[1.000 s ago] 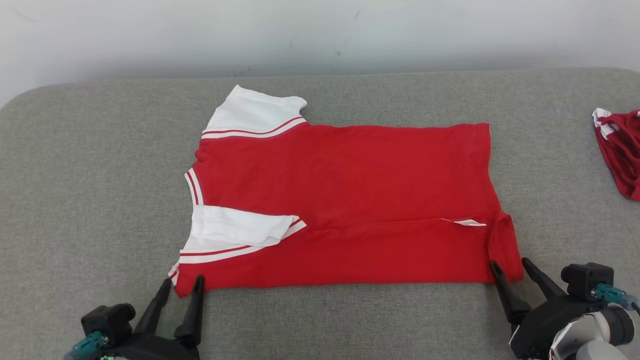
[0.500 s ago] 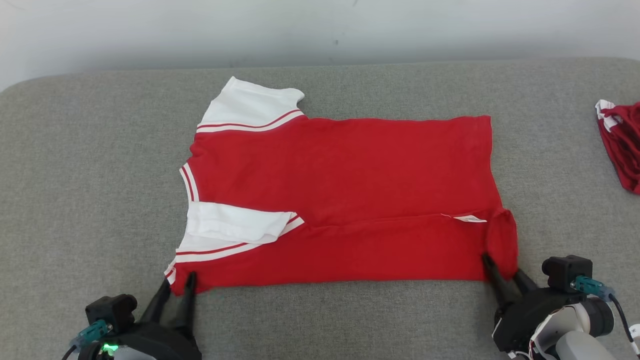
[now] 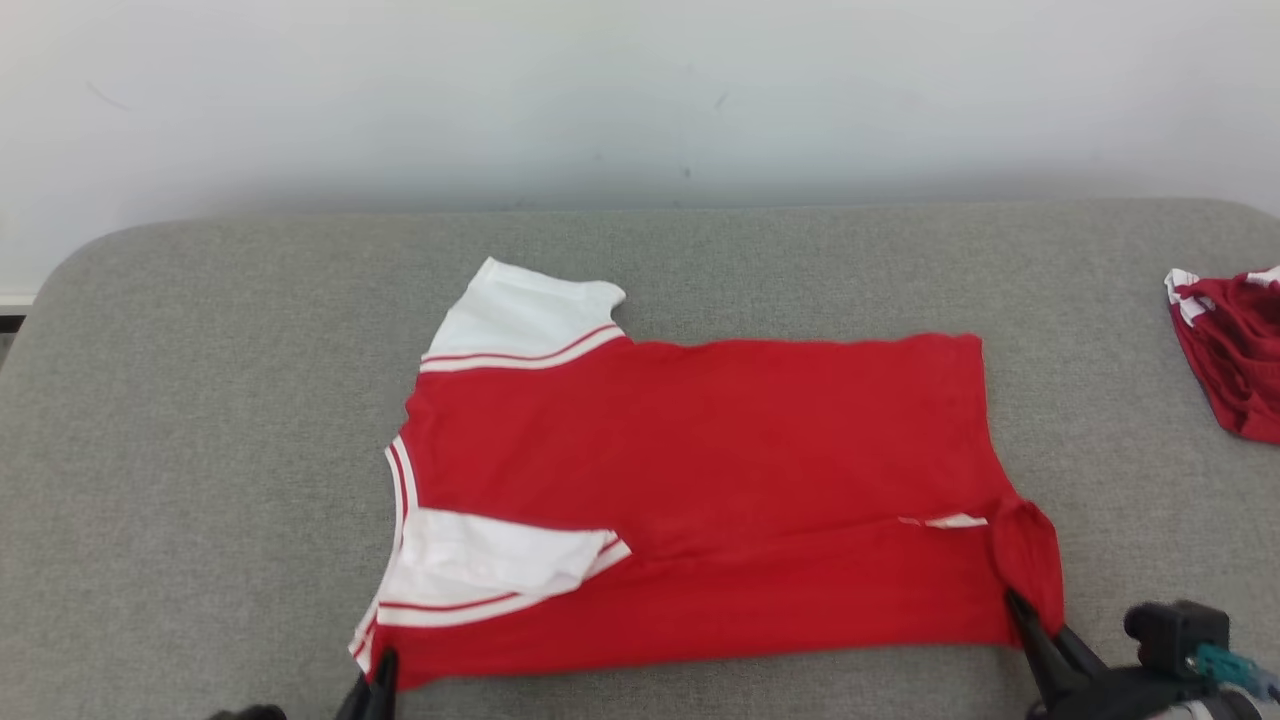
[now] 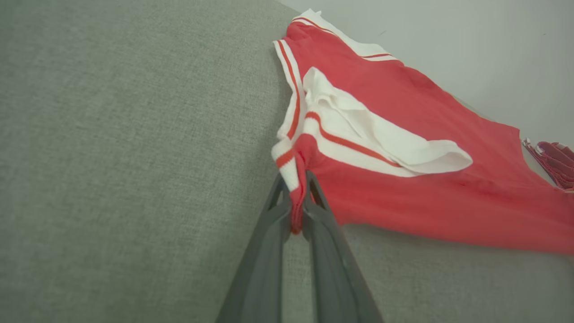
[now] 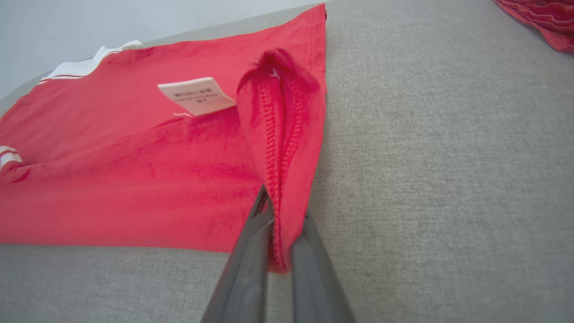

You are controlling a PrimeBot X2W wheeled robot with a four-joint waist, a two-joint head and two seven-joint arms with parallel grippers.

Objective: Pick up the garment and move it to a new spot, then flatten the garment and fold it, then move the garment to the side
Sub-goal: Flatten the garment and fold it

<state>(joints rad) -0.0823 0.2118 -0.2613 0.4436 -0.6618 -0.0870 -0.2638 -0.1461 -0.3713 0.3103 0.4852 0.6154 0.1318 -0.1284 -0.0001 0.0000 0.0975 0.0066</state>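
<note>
Lying beyond left pincer and right pincer, garment; corners pinched

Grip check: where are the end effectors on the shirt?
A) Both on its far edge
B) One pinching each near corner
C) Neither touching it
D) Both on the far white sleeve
B: the left end effector is shut on the near left corner of the shirt, and the right end effector is shut on its near right corner.

Left gripper and right gripper are clamped closed, fingers forward.
</note>
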